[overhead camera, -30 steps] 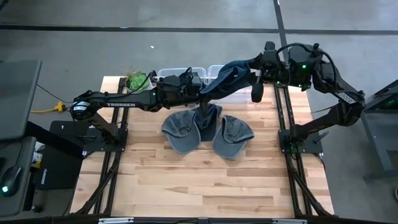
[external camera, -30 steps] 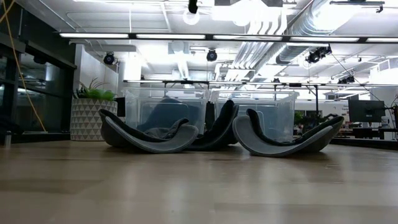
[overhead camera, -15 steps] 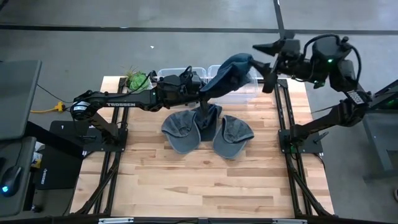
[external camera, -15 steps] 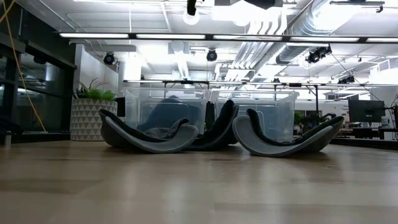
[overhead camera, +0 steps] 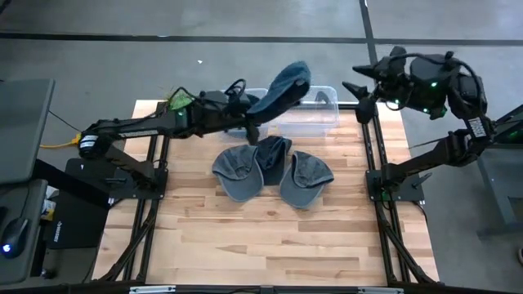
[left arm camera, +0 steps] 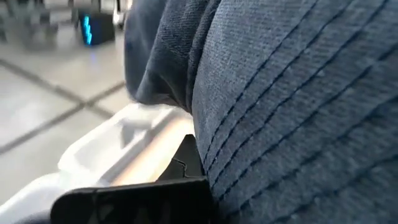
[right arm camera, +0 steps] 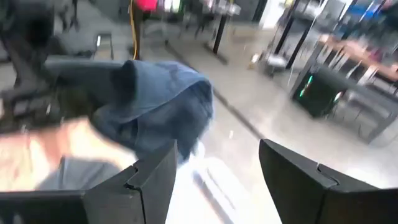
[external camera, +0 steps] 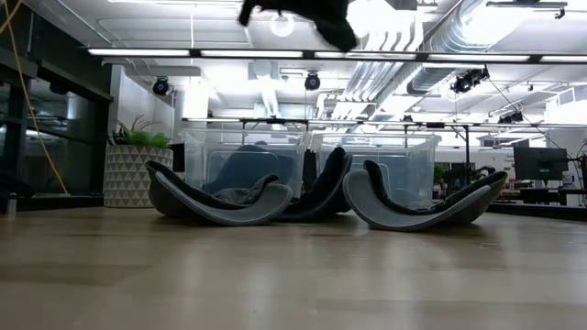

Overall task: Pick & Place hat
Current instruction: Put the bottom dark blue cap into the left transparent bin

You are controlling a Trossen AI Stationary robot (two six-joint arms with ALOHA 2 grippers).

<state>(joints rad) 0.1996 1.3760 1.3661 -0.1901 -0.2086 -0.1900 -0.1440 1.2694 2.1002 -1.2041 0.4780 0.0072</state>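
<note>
The left gripper (overhead camera: 255, 122), jaws clamped on the blue hat (overhead camera: 278, 88), has swung it from over the right-hand bin toward eleven o'clock, above the clear bins (overhead camera: 320, 122) at the worktop's (overhead camera: 270, 237) far edge. The right gripper (overhead camera: 359, 88) has let go and pulled back to two o'clock, jaws spread wide and empty. The handover looks finished; three hats (overhead camera: 270, 170) lie at mid-worktop.
</note>
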